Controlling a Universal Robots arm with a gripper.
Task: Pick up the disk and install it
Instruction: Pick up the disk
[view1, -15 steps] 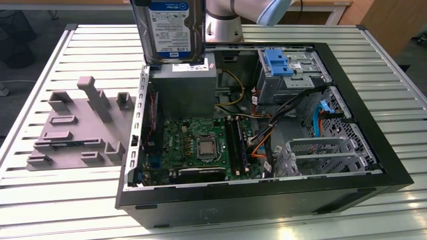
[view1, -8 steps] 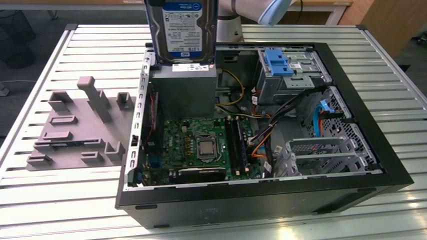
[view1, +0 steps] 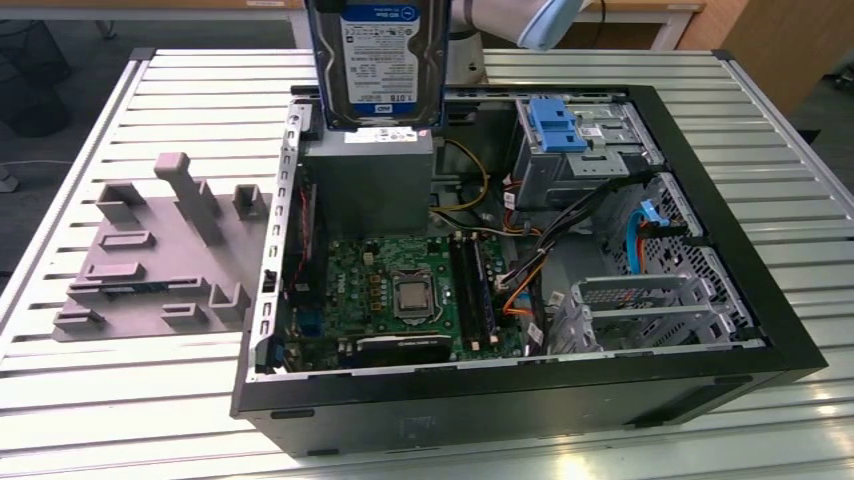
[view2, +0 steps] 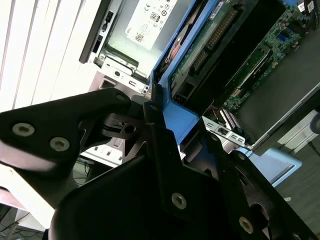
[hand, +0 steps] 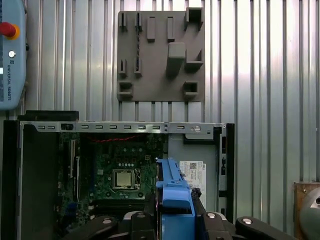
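The disk (view1: 380, 60) hangs upright over the back of the open computer case (view1: 747, 300), its blue-and-white label facing the exterior view. Its lower edge is just above the grey power supply box (view1: 367, 175). In both wrist views my gripper (hand: 172, 212) is shut on the disk, with black fingers (hand: 146, 220) pressing either side of its blue rail (hand: 172, 192). The second wrist view shows the gripper (view2: 175, 125) clamped on the blue rail (view2: 186, 122), and the disk's green circuit board underside (view2: 210, 45) beyond it.
Inside the case lie the motherboard (view1: 400, 290) and a drive cage with a bare blue bracket (view1: 554, 125) at the exterior view's right. A grey fixture plate (view1: 154, 250) sits on the slatted table (view1: 134, 400) to the left. A pendant (hand: 10, 55) lies nearby.
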